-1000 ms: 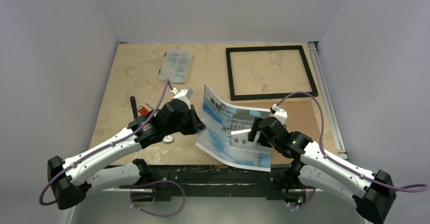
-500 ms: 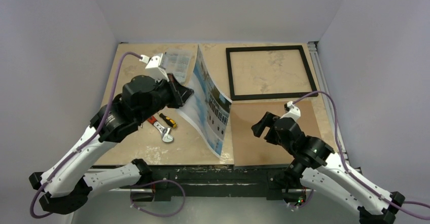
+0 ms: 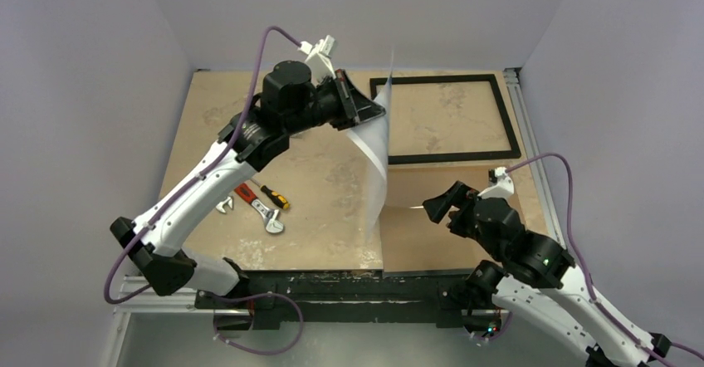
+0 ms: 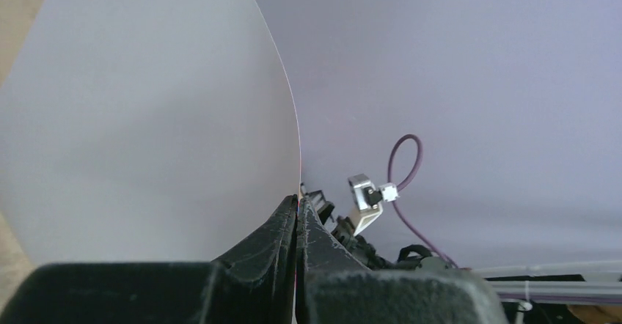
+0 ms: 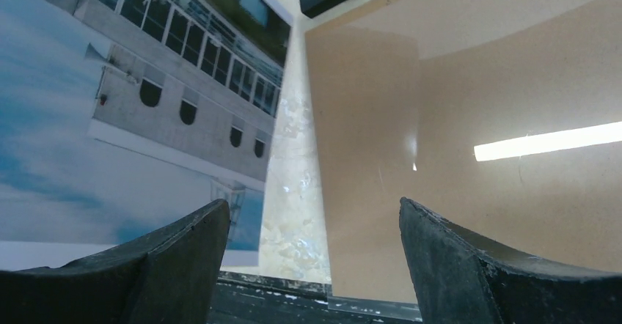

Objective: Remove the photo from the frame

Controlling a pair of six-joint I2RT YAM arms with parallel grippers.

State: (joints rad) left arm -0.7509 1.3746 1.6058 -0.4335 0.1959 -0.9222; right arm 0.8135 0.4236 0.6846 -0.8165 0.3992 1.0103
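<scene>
While the left gripper is raised high over the middle of the table, its two fingers are pressed tight together on one edge of the photo, as the left wrist view shows plainly. The photo hangs down from that pinch as a curved sheet, nearly edge-on to the overhead camera with its blank white back turned to the left; its printed side, the white building under blue sky, faces the right wrist camera. Whether its lower edge touches the tabletop cannot be told. It is fully out of the frame, which lies flat and empty at the far right of the table, bare tabletop showing through it. A brown backing panel lies flat just beside the frame's near side. The right gripper hovers above this panel with its fingers spread wide, holding nothing. A screwdriver and wrenches lie near the left arm.
</scene>
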